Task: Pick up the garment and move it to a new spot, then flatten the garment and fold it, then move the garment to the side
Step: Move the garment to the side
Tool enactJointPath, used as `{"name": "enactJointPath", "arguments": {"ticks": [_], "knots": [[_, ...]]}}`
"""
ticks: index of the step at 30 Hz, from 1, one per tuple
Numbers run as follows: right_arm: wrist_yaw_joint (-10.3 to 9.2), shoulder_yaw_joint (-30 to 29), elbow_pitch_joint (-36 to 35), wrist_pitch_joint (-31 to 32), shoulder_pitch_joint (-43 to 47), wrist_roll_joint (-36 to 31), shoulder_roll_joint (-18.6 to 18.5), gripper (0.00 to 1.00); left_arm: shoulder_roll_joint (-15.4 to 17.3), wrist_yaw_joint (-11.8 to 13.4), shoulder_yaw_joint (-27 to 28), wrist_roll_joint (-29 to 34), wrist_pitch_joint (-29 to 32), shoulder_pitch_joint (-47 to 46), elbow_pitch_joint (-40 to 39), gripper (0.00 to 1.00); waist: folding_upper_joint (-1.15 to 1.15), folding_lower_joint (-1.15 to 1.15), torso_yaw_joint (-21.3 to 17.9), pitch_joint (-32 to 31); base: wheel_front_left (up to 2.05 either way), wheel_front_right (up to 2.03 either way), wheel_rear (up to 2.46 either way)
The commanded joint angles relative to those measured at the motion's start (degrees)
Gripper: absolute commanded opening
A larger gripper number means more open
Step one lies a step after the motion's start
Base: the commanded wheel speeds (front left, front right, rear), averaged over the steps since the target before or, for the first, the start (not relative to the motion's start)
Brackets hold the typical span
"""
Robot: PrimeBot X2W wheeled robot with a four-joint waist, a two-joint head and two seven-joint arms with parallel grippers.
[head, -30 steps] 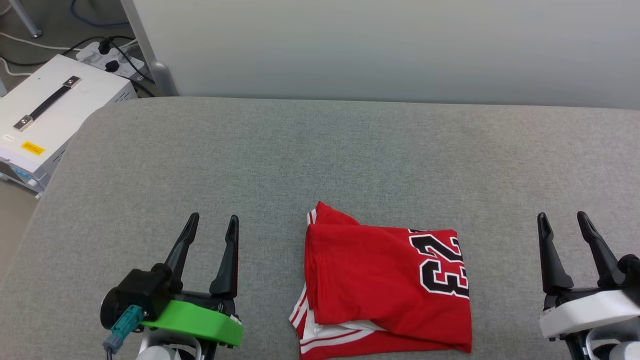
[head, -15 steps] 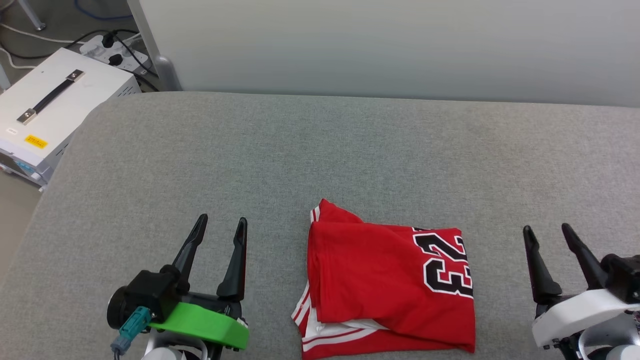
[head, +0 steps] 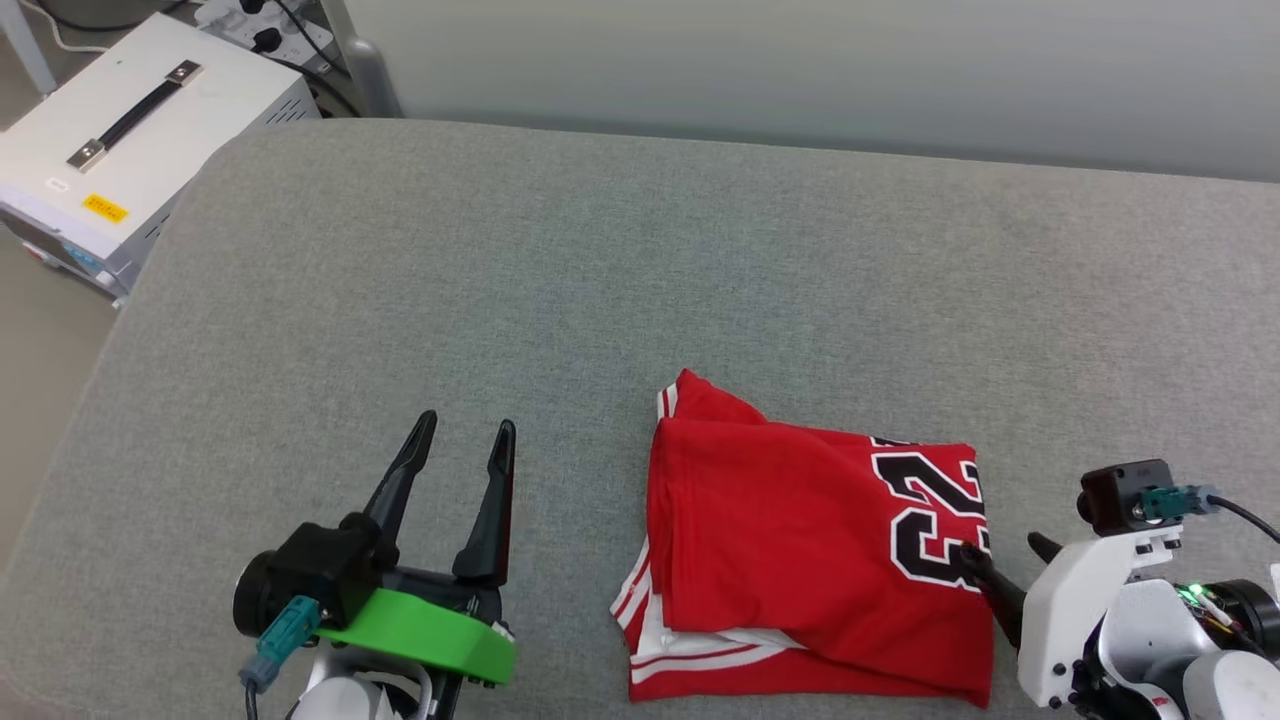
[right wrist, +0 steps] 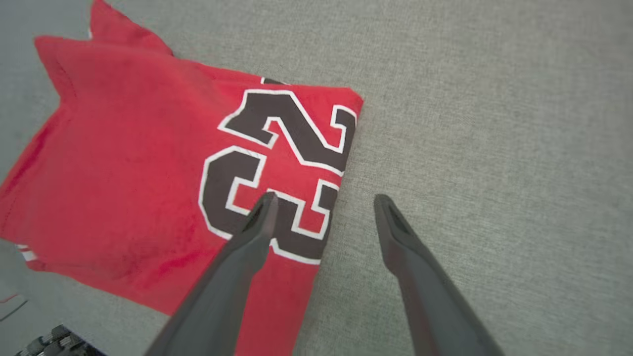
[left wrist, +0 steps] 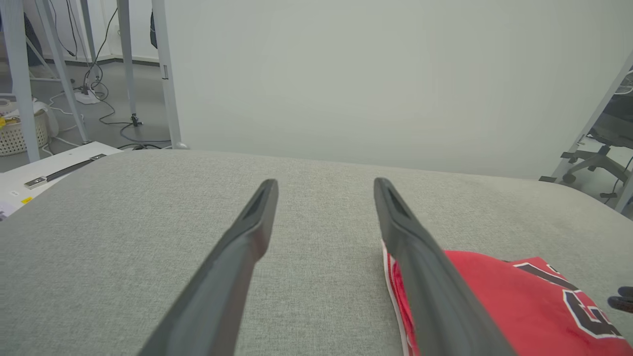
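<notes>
The garment [head: 800, 560] is a red jersey lying folded on the grey padded surface [head: 600, 300], with black white-outlined numerals at its right end and striped white trim at its lower left. My right gripper [head: 1000, 548] is open and tilted down over the garment's right edge. In the right wrist view this gripper [right wrist: 324, 198] straddles that edge, one finger above the numerals of the garment [right wrist: 123, 173] and the other above bare grey fabric. My left gripper [head: 468, 425] stands open to the left of the garment, apart from it. It [left wrist: 324, 183] holds nothing, with the garment [left wrist: 494, 306] beside its right finger.
A white box with a black handle [head: 130, 140] sits off the surface's far left corner, with a power strip and cables [head: 260, 20] behind it. A pale wall panel [head: 800, 70] runs along the back edge. An office chair [left wrist: 598, 153] stands beyond the right end.
The head camera has shifted. My right gripper has swung in from the right and tipped down over the garment's numbered edge. The left gripper and the garment have not moved.
</notes>
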Motion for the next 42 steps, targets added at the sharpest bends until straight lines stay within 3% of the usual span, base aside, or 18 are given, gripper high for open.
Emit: {"name": "enactJointPath", "arguments": {"ticks": [1,13,14,16,23,28,37,38,39,42], "knots": [[-0.03,-1.41,1.75,4.04,-1.99,-1.36,1.65,1.0,-0.29,-0.16,-0.2,-0.3,-0.33,-1.72,0.2,1.0,0.69,0.0,2.91,2.62,0.0,0.0,0.0],[-0.03,-1.11,9.54,10.09,-2.42,-3.59,4.05,1.0,-0.39,-0.16,-0.29,-0.38,-0.33,-2.86,0.48,1.0,0.69,0.0,5.84,4.49,0.0,0.0,0.0],[-0.03,-0.8,10.03,9.95,-2.44,-3.61,4.01,0.36,-0.4,-0.16,-0.26,-0.34,-0.33,-2.86,0.51,1.0,0.69,0.0,5.81,4.46,0.0,0.0,0.0],[-0.03,-0.35,10.62,9.06,-2.72,-3.78,3.84,0.0,-0.38,-0.16,-0.31,-0.25,-0.33,-2.81,0.59,1.0,0.69,0.0,5.52,4.31,0.0,0.0,0.0],[-0.03,1.47,11.15,3.48,-4.62,-4.6,1.68,0.0,-0.18,-0.17,-1.7,-0.33,-0.33,-2.53,1.35,1.0,0.69,0.0,3.22,3.08,0.0,0.0,0.0],[-0.03,5.42,8.91,-1.06,-5.92,-7.86,-3.48,0.0,0.23,-0.17,-3.11,-0.45,-0.33,-2.22,1.55,1.0,0.69,0.0,0.37,2.04,0.0,0.0,0.0],[-0.03,13.49,2.46,-1.79,-10.45,-10.11,-16.75,0.0,0.79,-0.17,-5.18,-0.31,-0.33,-1.5,0.57,1.0,0.69,0.0,-8.82,2.1,0.0,0.0,0.0],[-0.03,14.12,1.79,-1.4,-11.29,-10.08,-18.52,0.0,0.93,-0.17,-5.52,-0.19,-0.33,-1.6,0.33,1.0,0.69,0.0,-10.24,2.51,0.0,0.0,0.0],[-0.03,15.0,0.89,-0.68,-13.51,-9.89,-23.86,0.0,1.26,-0.17,-6.87,0.17,-0.33,-2.56,-0.4,1.0,0.69,0.0,-13.71,4.08,0.0,0.0,0.0],[-0.03,15.82,0.82,-1.52,-16.56,-10.22,-27.52,0.0,1.73,-0.17,-7.42,0.66,-0.33,-3.68,-1.44,1.0,0.69,0.0,-17.26,6.43,0.0,0.0,0.0]]}}
